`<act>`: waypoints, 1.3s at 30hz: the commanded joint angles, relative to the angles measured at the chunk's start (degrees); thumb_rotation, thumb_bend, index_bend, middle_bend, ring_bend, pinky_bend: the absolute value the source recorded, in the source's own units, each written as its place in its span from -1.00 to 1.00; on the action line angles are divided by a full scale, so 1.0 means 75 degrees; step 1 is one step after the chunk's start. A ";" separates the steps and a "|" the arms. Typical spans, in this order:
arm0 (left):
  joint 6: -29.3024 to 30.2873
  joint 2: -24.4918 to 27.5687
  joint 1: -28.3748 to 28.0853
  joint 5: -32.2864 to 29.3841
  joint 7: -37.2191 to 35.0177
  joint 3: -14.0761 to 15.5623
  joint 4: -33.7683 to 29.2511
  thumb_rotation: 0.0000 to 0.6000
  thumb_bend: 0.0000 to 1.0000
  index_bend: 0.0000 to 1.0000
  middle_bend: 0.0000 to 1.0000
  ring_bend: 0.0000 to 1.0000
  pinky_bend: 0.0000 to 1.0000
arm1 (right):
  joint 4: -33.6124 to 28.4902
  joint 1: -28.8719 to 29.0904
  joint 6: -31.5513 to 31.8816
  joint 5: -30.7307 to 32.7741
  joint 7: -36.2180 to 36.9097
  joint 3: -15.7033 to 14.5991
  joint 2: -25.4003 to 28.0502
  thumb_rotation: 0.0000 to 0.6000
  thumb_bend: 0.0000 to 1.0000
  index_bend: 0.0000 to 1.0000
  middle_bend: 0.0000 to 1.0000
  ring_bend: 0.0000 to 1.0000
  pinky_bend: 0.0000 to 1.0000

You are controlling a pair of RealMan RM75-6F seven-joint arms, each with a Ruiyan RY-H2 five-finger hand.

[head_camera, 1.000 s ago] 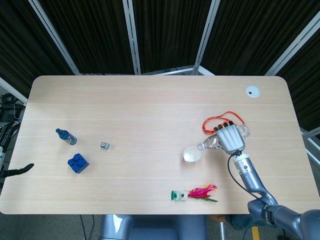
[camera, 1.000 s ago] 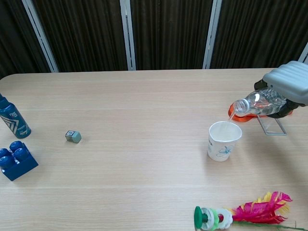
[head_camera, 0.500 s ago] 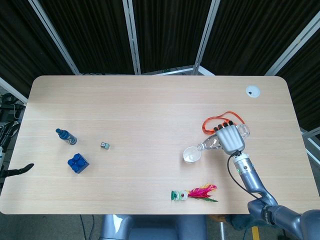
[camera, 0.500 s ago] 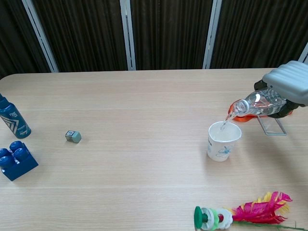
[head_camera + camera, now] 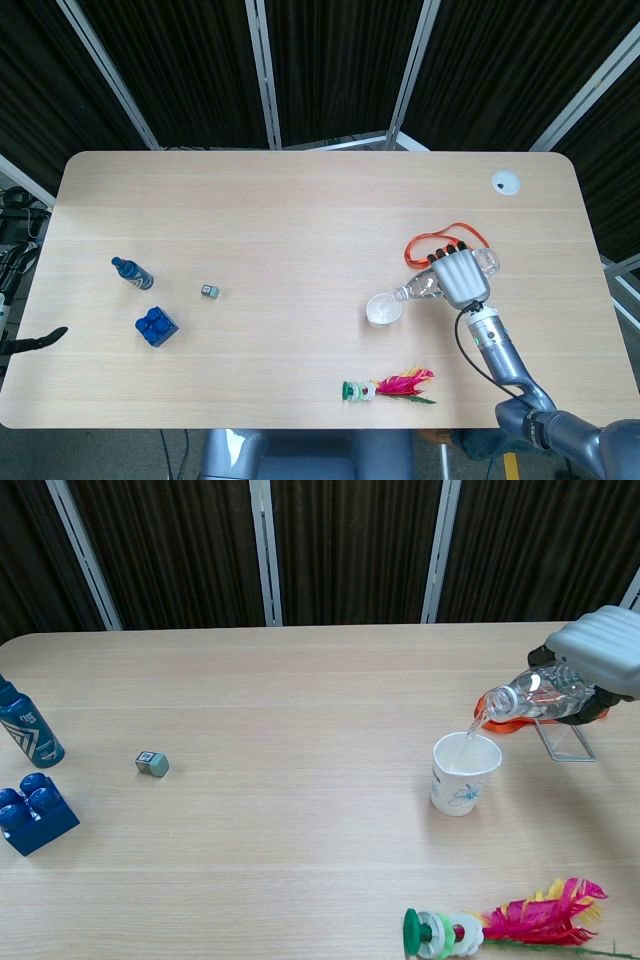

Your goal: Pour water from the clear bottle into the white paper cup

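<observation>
The long pale wooden table (image 5: 300,230) carries everything here, and the white paper cup with a small blue print (image 5: 465,772) serves as the landmark on its right half. Just right of and above that cup, the robot's grey right hand (image 5: 603,660) grips the clear plastic bottle (image 5: 537,694), its fingers wrapped over the body of the bottle from above, with the dark fingertips (image 5: 452,248) showing on the far side in the head view. The bottle is tilted nearly flat, neck pointing left and slightly down, its open mouth just above the cup's right rim, and a thin stream of water runs from it into the cup; the bottle itself looks nearly drained, though how much water the cup holds cannot be told. Behind the bottle lies an orange looped cord (image 5: 440,238). In front of the cup rests a pink and yellow feather shuttlecock with green discs (image 5: 500,925). Far left of the cup stand a blue toy brick (image 5: 35,813) and a dark blue patterned bottle (image 5: 25,726), with a small grey cube (image 5: 152,764) between them and the cup. The left hand shows only at the far left edge of the head view.
</observation>
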 commanded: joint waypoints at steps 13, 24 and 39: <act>-0.0012 0.0002 -0.0003 -0.0001 0.0008 0.0007 -0.0006 1.00 -1.00 -1.00 -1.00 -1.00 -1.00 | 0.0047 -0.0024 0.0000 0.0003 0.0112 0.0008 -0.0020 1.00 -0.49 0.22 0.20 0.11 -0.05; -0.0023 0.0010 -0.0005 -0.0001 -0.0008 0.0012 -0.0008 1.00 -1.00 -1.00 -1.00 -1.00 -1.00 | -0.0079 -0.0117 0.0022 0.0145 0.0995 0.0159 -0.0028 1.00 -0.49 0.22 0.20 0.11 -0.05; -0.0065 0.0007 -0.0020 -0.0019 0.0017 0.0022 -0.0024 1.00 -1.00 -1.00 -1.00 -1.00 -1.00 | -0.1281 -0.0319 -0.0288 0.0822 0.4065 0.0831 0.0354 1.00 -0.49 0.22 0.20 0.11 -0.05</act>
